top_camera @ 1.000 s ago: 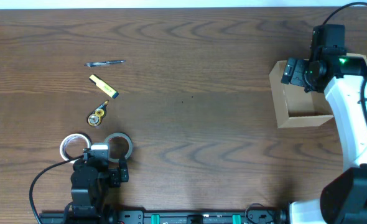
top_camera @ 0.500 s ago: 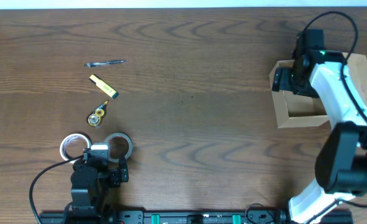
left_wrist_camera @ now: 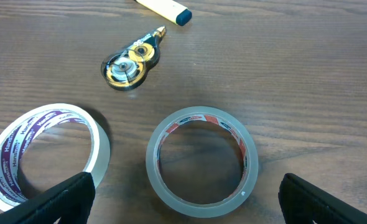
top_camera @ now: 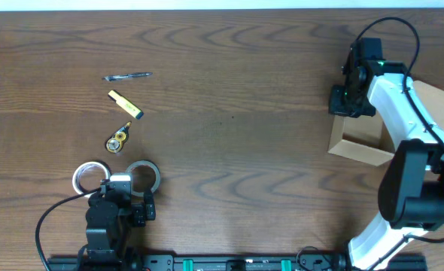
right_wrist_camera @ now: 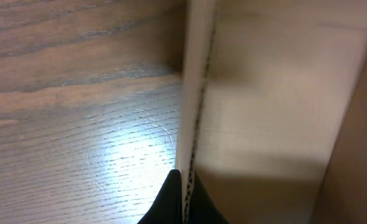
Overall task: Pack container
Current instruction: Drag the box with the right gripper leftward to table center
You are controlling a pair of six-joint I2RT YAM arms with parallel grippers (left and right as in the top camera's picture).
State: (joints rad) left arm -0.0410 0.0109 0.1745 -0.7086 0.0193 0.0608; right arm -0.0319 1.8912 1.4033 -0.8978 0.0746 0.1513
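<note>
The container (top_camera: 360, 150) is a tan cardboard box at the right side of the table, seen open from overhead and sitting askew. My right gripper (top_camera: 344, 101) is shut on its left wall. The wrist view shows both black fingertips (right_wrist_camera: 185, 180) pinching the corrugated edge of that container wall (right_wrist_camera: 195, 87). My left gripper (left_wrist_camera: 190, 208) stands open at the near left. Its fingers (left_wrist_camera: 62, 199) straddle a clear tape roll (left_wrist_camera: 202, 162) without touching it, and a white tape roll (left_wrist_camera: 40, 155) lies beside it.
A gold correction-tape dispenser (top_camera: 118, 140), a yellow stick with a blue cap (top_camera: 125, 105) and a pen (top_camera: 128, 76) lie on the left of the wooden table (top_camera: 229, 150). The right arm (top_camera: 402, 113) reaches over the box.
My right gripper moved left to the box's left wall and closed on it. The box has turned and shifted slightly. The left arm has not moved.
</note>
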